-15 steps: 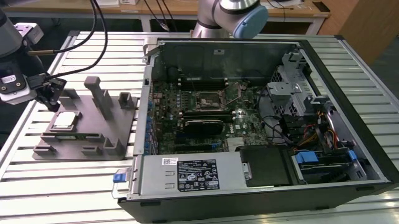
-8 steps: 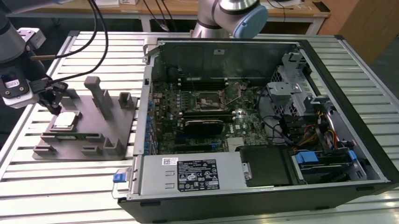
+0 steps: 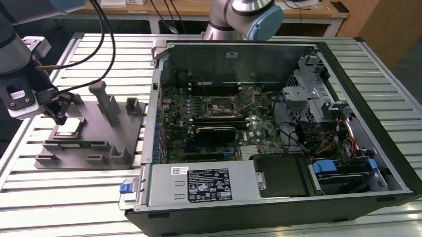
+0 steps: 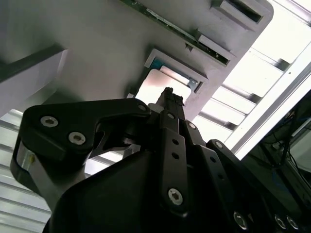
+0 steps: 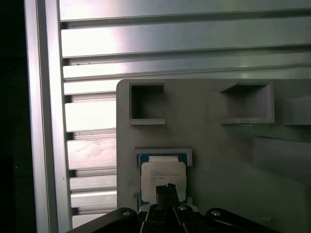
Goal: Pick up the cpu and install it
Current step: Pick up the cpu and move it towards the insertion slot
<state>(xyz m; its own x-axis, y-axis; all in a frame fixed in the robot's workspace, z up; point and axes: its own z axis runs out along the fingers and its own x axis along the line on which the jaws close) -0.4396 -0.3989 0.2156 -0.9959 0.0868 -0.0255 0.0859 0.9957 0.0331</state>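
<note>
Black and closed on nothing, the claw [image 3: 59,117] hung tip-down, its two fingers [image 5: 159,195] pressed together. Directly beneath the tips lay the cpu [image 5: 163,174], flat in a shallow framed nest with its silver lid up and a blue-green rim showing around it. Whether the tips touched the lid could not be told. In the second wrist view the claw [image 4: 168,96] stood over the same pale lid [image 4: 154,86].

The nest was part of a grey fixture plate [image 5: 209,145]. Just beyond the cpu, two square holders stood up from it. A narrow green board [image 3: 76,144] lay in a slot close beside the chip. Near the claw, a tall grey post [image 3: 100,101] and a shorter block [image 3: 132,106] rose from the plate. Both stood between the claw and an open computer case [image 3: 264,217] lying on its side.

The plate and the case rested on a slatted aluminium worktop [image 3: 66,202]. Inside the case, well apart from the claw, the motherboard [image 3: 257,129] lay flat with its black-framed socket [image 3: 220,105] near the middle. A silver power supply [image 3: 197,183] sat along the case's near edge. Black cables [image 3: 99,39] ran down toward the wrist, and the base of another arm [image 3: 240,15] stood behind the case.
</note>
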